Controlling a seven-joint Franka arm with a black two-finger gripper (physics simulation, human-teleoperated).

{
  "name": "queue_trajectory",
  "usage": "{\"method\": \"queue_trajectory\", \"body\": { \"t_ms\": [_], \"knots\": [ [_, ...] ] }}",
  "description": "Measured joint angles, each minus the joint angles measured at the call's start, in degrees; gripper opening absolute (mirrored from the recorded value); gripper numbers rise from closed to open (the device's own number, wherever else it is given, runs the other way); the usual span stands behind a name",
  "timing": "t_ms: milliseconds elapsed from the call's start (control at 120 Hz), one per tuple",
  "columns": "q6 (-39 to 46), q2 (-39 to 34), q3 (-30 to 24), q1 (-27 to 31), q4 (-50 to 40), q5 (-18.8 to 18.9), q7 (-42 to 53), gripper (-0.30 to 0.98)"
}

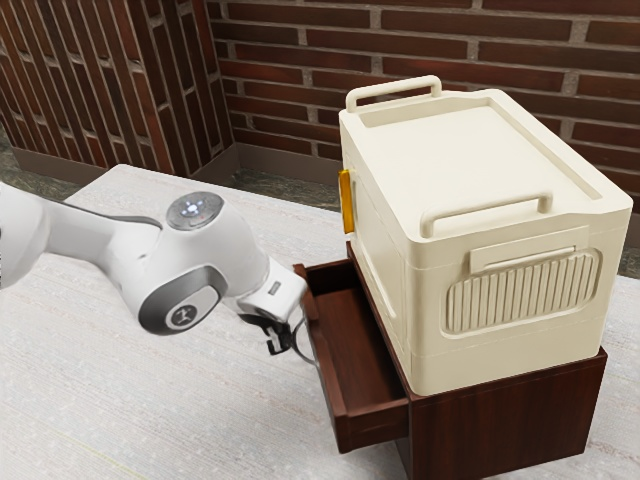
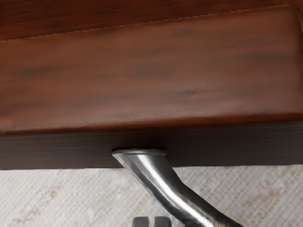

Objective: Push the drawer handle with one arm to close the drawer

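Note:
My black gripper (image 1: 279, 346) is beside the front of the dark red-brown drawer (image 1: 328, 365), which stands pulled out of its cabinet (image 1: 505, 420). A thin curved handle (image 1: 297, 344) shows just next to the gripper, on the drawer's outer face. In the wrist view the silver handle (image 2: 158, 177) slants down from the drawer front (image 2: 151, 82). The gripper (image 2: 151, 221) shows its two grey fingertips close together at the lower edge, beside the handle, with no part of it seen between them. Whether they touch the handle is unclear.
A large cream box (image 1: 490, 165) with rails on top and a yellow piece (image 1: 347, 202) on one side rests on the cabinet. The pale table (image 1: 180, 410) extends under the arm. Brick walls (image 1: 300, 80) rise behind.

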Motion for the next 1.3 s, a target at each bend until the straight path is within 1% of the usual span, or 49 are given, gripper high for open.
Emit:
{"method": "queue_trajectory", "body": {
  "t_ms": [217,367,533,667,825,992,1092,1300],
  "knots": [
    [3.27,3.89,0.08,0.57,3.44,0.06,-0.20,-0.10],
    [5.62,5.38,-0.52,0.91,4.00,0.00,-0.38,-0.10],
    [6.89,5.55,-0.70,-1.53,4.08,-0.09,-0.54,-0.10],
    [7.61,7.38,-0.74,-2.90,5.95,0.02,-0.72,-0.10],
    [8.56,9.71,-0.79,-2.59,8.59,0.07,-1.01,-0.10],
    [9.14,11.72,-2.33,-2.47,10.83,0.05,-1.22,-0.10],
    [9.59,12.52,-2.75,-1.49,11.62,0.89,-1.38,-0.10],
    [2.25,9.90,-2.15,-2.52,11.75,0.03,-2.04,-0.10]
  ]
}}
